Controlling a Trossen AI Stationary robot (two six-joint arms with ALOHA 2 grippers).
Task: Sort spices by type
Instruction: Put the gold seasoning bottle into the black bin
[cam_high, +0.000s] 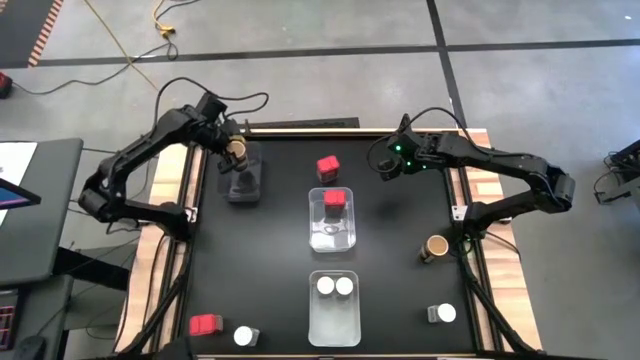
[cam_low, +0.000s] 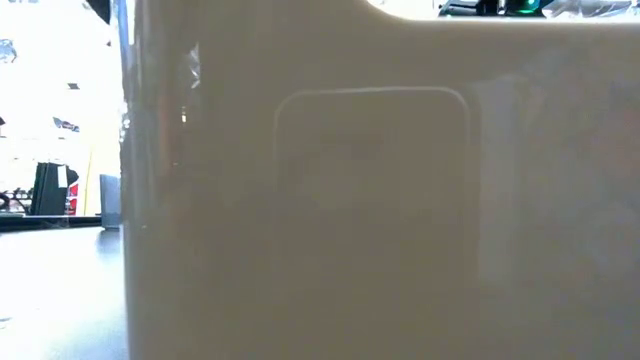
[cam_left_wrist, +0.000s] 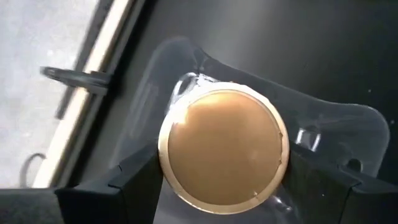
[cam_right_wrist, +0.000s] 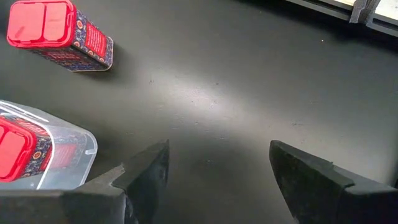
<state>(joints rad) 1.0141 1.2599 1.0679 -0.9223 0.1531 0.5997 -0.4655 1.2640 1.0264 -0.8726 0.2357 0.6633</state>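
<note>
My left gripper (cam_high: 237, 150) is near the table's far left and is shut on a round brown-topped jar (cam_left_wrist: 222, 149), above a clear tub (cam_left_wrist: 348, 137). My right gripper (cam_high: 385, 165) hangs open over bare black table (cam_right_wrist: 217, 168). One red box (cam_high: 327, 167) stands on the table. Another red box (cam_high: 334, 203) sits in the middle tub (cam_high: 333, 235). Two white-lidded jars (cam_high: 335, 286) sit in the near tub (cam_high: 333, 320). A brown-topped jar (cam_high: 436, 247), two white-lidded jars (cam_high: 441, 314) (cam_high: 244, 336) and a red box (cam_high: 205, 324) rest on the table. My left gripper pinches the brown-topped jar between its two fingers (cam_left_wrist: 134, 171), one on each side of the jar's body just under the lid's rim (cam_left_wrist: 166, 163). It comes from above, pointing down. The jar is upright over the clear tub; whether its base rests in the tub I cannot tell.
A clear tub wall (cam_low: 380, 200) stands right before the low camera and fills that view. Wooden rails (cam_high: 470, 200) border the black mat on both sides. Bare mat lies between the middle tub and the right-hand brown-topped jar.
</note>
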